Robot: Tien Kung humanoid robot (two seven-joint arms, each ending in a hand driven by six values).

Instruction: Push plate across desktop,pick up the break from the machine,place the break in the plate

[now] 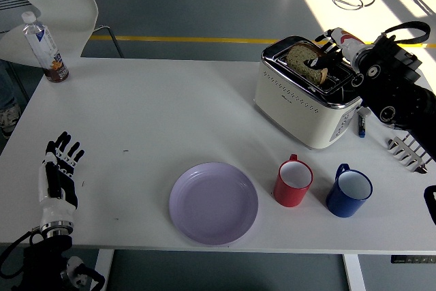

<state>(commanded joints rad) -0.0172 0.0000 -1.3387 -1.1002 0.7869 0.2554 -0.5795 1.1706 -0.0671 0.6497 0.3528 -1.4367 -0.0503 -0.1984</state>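
The right hand (325, 56) reached in over the top of the toaster (310, 93), its dark fingers (320, 71) curled down around the bread (306, 61), wrist angled back to the right. The left hand (58, 178) hovered far left of the toaster, fingers spread

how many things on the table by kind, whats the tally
plate: 1
mugs, red and blue: 2
toaster: 1
bread slice: 1
bottle: 1
pens: 2
rack: 1
total: 9
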